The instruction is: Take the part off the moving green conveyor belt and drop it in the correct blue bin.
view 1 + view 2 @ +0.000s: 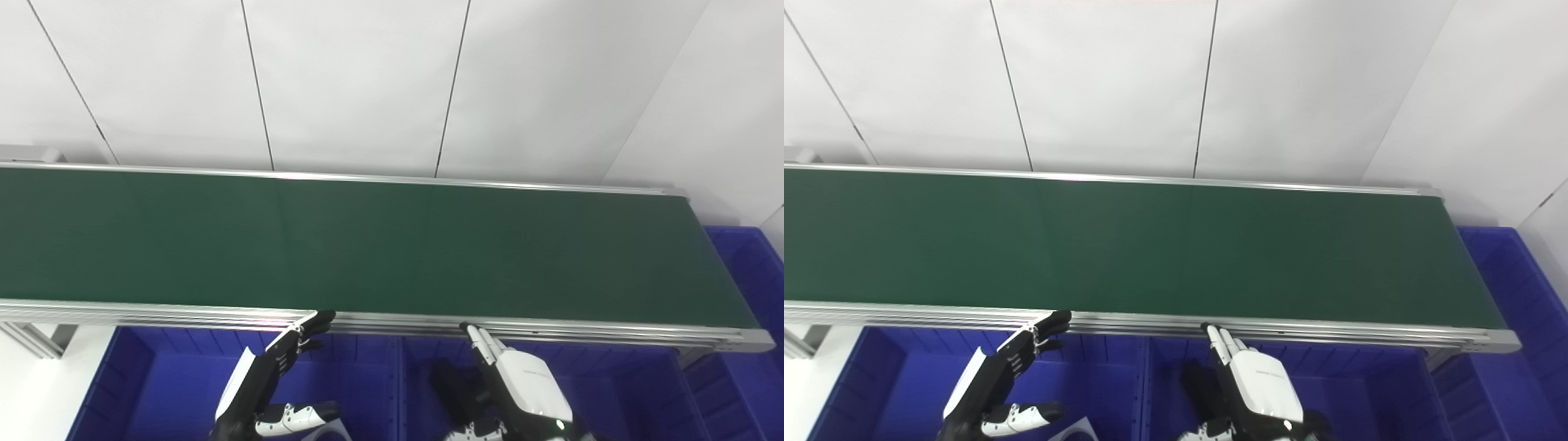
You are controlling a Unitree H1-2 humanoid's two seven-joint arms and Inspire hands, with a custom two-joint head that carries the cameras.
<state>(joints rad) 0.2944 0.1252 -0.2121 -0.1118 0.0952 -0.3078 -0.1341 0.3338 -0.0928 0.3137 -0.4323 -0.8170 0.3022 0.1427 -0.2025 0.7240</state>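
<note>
The green conveyor belt runs across the picture with no part on it. My left hand is open and empty, fingers stretched toward the belt's near rail, hovering over the left blue bin. My right hand is open and empty, fingers together, fingertips near the rail, over the middle blue bin. In the right eye view the left hand and right hand show the same way. A black part is in view in the middle blue bin in both views.
A third blue bin stands past the belt's right end. The aluminium rail borders the belt's near edge. A white edge shows in the left bin under my left hand. White wall panels stand behind.
</note>
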